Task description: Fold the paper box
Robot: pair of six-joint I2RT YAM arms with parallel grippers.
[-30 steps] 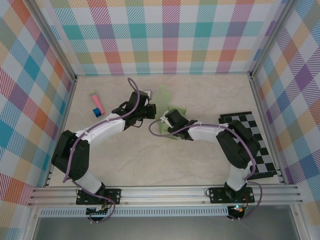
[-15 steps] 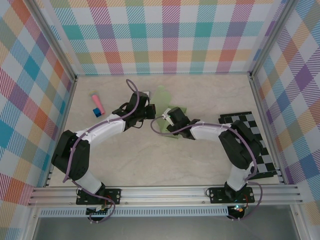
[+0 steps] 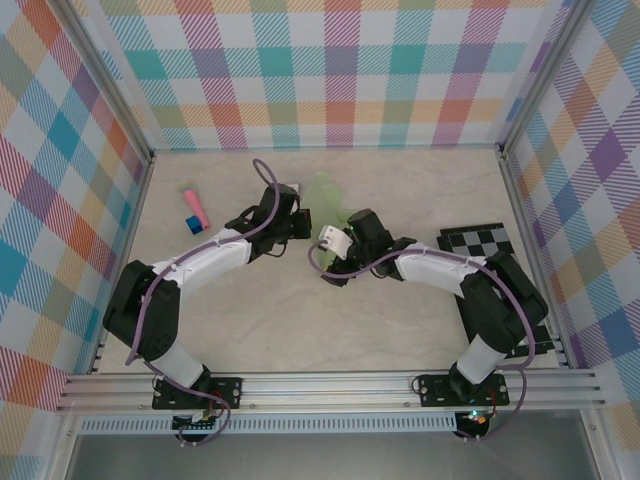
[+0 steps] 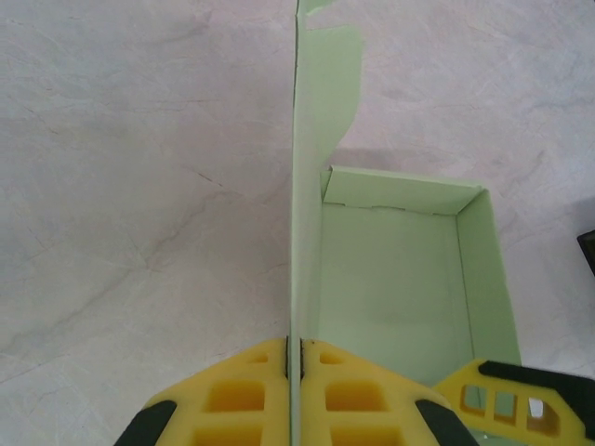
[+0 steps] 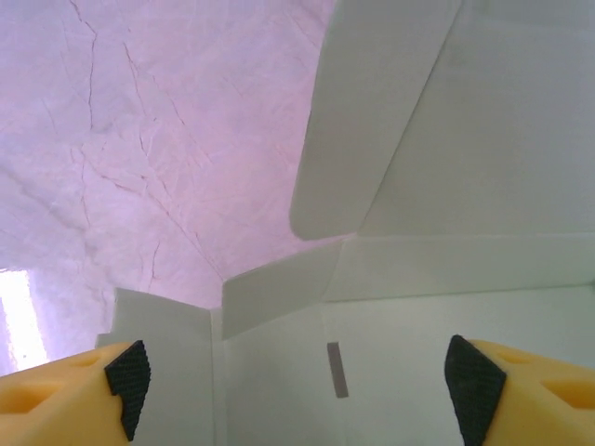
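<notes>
Left gripper is clamped tight on the tall side flap of the paper box, with the card edge-on in its grip at the bottom of the left wrist view. In the top view the box sits just above centre, between the two grippers, its tray half formed with some walls up. It looks like thin, light card: floppy, easy to crease, probably slides on the table. I'd grab near the fold lines, not the flap tips. Right gripper has its jaws spread wide over the inside panels, gripping nothing.
</notes>
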